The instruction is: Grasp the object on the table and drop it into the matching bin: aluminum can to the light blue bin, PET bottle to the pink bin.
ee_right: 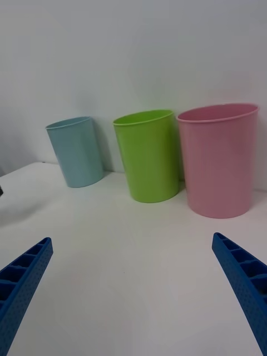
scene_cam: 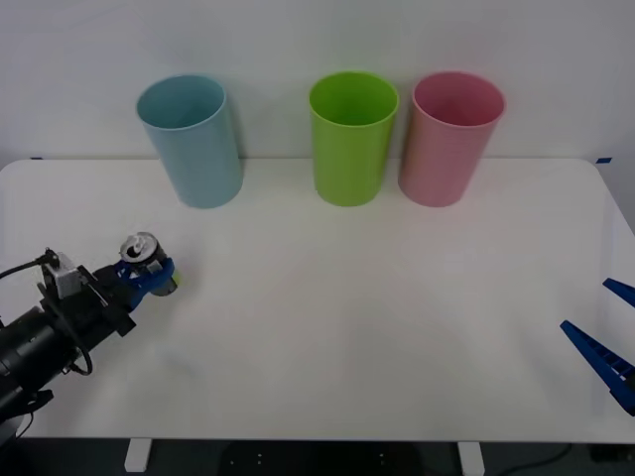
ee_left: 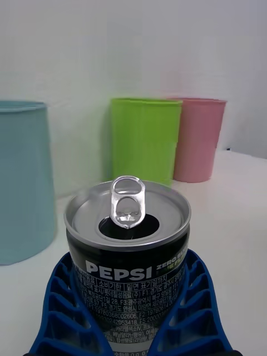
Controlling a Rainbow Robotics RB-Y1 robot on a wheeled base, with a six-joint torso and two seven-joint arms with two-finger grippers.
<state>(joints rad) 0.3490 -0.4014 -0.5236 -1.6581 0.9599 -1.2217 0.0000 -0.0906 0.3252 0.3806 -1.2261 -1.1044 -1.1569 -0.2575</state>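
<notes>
The aluminum can [scene_cam: 141, 252] is held upright above the left of the table [scene_cam: 347, 327], its pull-tab top open. In the left wrist view the black can [ee_left: 129, 261] sits between my blue fingers [ee_left: 61, 311], which wrap both its sides. My left gripper [scene_cam: 149, 274] is shut on it, in front of the light blue bin [scene_cam: 193, 139]. The pink bin [scene_cam: 451, 134] stands at the back right. My right gripper [scene_cam: 607, 342] hangs open at the table's right edge, its fingers [ee_right: 22, 278] spread wide with nothing between them.
A lime green bin [scene_cam: 351, 134] stands between the light blue bin [ee_right: 75, 150] and the pink bin [ee_right: 219, 158] along the back wall. White tabletop stretches between the bins and the front edge.
</notes>
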